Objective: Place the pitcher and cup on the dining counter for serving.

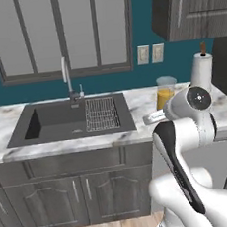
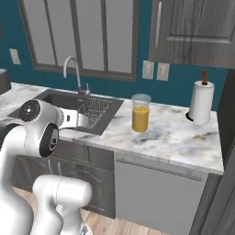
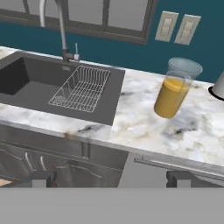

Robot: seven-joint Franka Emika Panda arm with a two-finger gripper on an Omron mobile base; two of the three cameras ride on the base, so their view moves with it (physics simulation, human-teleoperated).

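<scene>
Tool (image 3: 109, 179) released, jaws wide | pitcher (image 3: 175, 89) well ahead, right, untouched on counter (image 3: 144, 127)

Tall clear glass pitcher of orange liquid (image 1: 165, 94): lower part hidden behind the white robot arm (image 1: 189, 127) in left base view. White paper-towel roll on its dark stand (image 3: 218, 86): cut by right edge of hand view. Curved silver tap (image 3: 61, 30): spout cut at top edge. Dark finger tips (image 3: 41, 178) barely show, seemingly wide apart.
</scene>
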